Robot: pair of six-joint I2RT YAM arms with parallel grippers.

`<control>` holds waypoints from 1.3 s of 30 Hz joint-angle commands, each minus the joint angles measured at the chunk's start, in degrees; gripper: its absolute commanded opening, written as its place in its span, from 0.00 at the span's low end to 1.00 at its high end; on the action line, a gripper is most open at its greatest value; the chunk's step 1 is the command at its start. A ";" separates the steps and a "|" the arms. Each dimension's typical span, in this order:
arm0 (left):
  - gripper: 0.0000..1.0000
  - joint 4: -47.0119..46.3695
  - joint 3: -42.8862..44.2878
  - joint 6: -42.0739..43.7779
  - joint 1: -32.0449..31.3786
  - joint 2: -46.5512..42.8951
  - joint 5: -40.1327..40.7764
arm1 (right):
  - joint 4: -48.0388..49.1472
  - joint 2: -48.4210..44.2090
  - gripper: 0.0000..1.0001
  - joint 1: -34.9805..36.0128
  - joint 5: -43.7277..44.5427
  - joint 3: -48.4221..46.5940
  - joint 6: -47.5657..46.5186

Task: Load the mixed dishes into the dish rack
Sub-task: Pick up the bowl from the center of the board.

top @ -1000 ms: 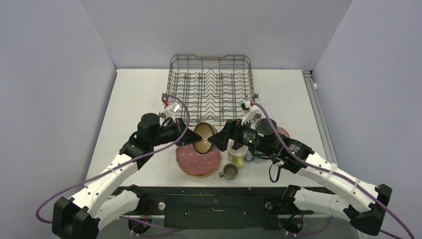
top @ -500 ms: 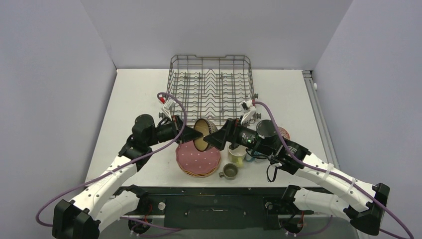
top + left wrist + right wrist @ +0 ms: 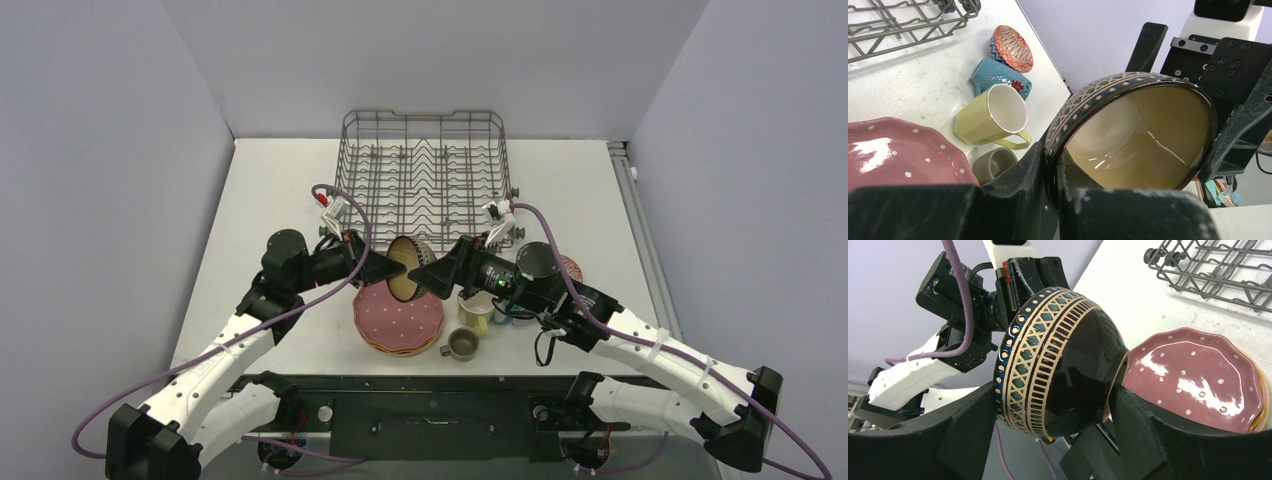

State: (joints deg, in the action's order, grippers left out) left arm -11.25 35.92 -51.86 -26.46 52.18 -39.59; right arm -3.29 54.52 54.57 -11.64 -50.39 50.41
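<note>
- Dark brown bowl [image 3: 405,268]: held in the air on edge, with its tan inside turned to the left arm and its patterned outside to the right arm. It hangs between the two grippers, above the far edge of the plate stack and just short of the dish rack's near side.
- Left gripper [image 3: 383,272]: pinches the bowl's rim, one finger inside and one outside, and carries its weight.
- Right gripper [image 3: 432,275]: its jaws are spread wide and flank the bowl's rounded outside. The wrist view shows the pads close against the bowl, but it cannot be told whether they press on it. This looks like a hand-over between the arms.
- Dish rack [image 3: 425,185]: stands at the far middle of the table [image 3: 270,200] and no dish is seen in it, so loading has not begun.
- Left to load:
  - the pink plate [image 3: 400,315] on top of its stack, with an orange rim showing beneath it
  - the yellow mug [image 3: 990,120], upright, and the blue mug [image 3: 998,77], lying on its side
  - the small grey-olive mug [image 3: 461,345], upright near the arms' bases
  - the red-patterned bowl [image 3: 1013,47], beyond the blue mug
- Judgement: the task is at its first dish, and everything else waits on the table.
</note>
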 commanded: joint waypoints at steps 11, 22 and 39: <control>0.00 1.46 3.05 4.04 0.05 -2.24 1.80 | -5.02 1.70 0.64 3.86 7.78 -5.24 -3.26; 0.00 4.59 3.84 5.82 0.09 -2.38 3.28 | -5.94 2.95 0.70 4.61 10.08 -5.89 -2.62; 0.00 7.45 4.42 7.38 0.09 -2.07 4.68 | -4.42 4.05 0.36 4.98 11.03 -5.34 -0.54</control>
State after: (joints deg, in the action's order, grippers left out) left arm -1.23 36.60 -44.62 -26.48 51.22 -35.05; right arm -11.16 58.13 59.20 -1.76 -53.47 49.10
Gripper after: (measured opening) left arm 0.079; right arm 0.644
